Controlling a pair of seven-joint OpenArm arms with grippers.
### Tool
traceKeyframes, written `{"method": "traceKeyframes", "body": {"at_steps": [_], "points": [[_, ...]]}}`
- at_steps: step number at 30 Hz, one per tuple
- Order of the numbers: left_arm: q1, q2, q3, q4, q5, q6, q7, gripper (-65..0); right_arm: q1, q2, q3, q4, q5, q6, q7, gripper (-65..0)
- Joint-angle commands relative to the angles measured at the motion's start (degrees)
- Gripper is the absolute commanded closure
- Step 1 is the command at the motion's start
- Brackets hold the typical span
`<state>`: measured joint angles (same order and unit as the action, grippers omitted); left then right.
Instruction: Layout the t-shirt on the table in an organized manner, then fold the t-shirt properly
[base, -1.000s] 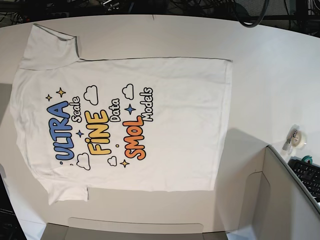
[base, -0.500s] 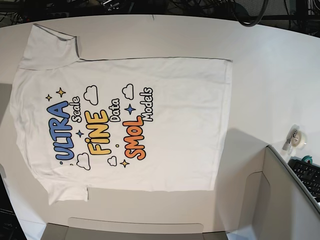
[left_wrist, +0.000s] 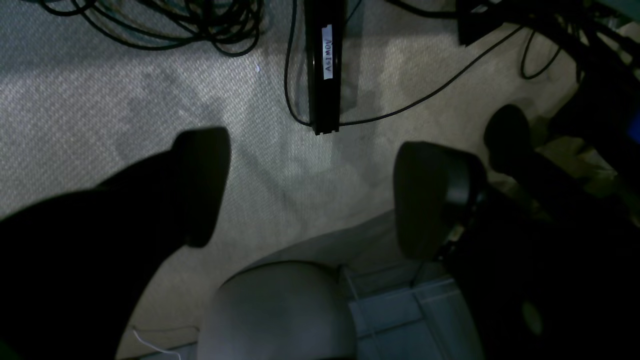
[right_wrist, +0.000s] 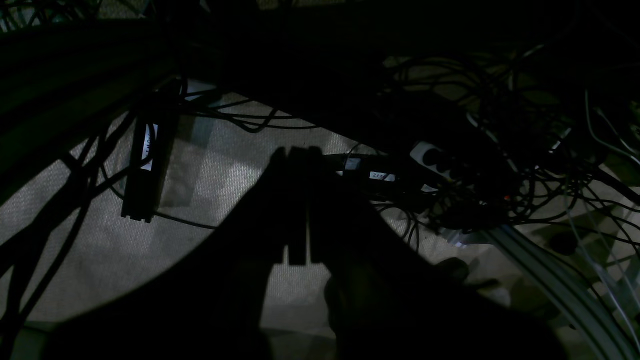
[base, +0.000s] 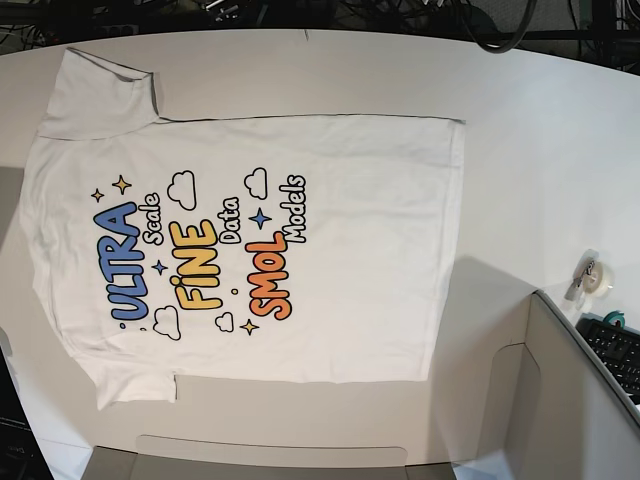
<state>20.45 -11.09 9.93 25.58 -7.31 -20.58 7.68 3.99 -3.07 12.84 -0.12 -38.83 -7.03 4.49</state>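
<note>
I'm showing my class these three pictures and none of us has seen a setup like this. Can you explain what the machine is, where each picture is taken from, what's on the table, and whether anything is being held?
It is a robot with two arms, each ending in a gripper with a small camera.

The bright picture looks down on the white table. A t-shirt lies spread flat, print up. At the edge sit a keyboard and a small roll of tape.

The two dark pictures come from the arm cameras, pointing at carpet and cables on the floor.

The left gripper is open, the right gripper is shut. Neither holds anything.
</note>
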Motion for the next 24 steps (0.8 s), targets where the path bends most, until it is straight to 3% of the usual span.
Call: {"method": "traceKeyframes", "body": {"at_steps": [1, 7, 16, 24], "points": [[0.7, -0.3, 0.1, 0.0, -0.1, -0.3, 0.3, -48.5, 0.2, -0.1, 0.0, 0.1, 0.0, -0.1, 0.3, 0.0], [-0.2, 0.7, 0.2, -0.7, -0.1, -0.3, 0.3, -48.5, 0.2, -0.1, 0.0, 0.1, 0.0, -0.1, 0.4, 0.0], [-8.8, 1.3, 0.2, -16.3, -0.1, -0.3, 0.3, -48.5, 0.2, -0.4, 0.0, 0.1, 0.0, -0.1, 0.4, 0.0], [-9.7, 1.3, 0.2, -17.1, -0.1, -0.2, -2.2, -48.5, 0.2, 0.0, 0.0, 0.1, 0.0, -0.1, 0.3, 0.0]]}}
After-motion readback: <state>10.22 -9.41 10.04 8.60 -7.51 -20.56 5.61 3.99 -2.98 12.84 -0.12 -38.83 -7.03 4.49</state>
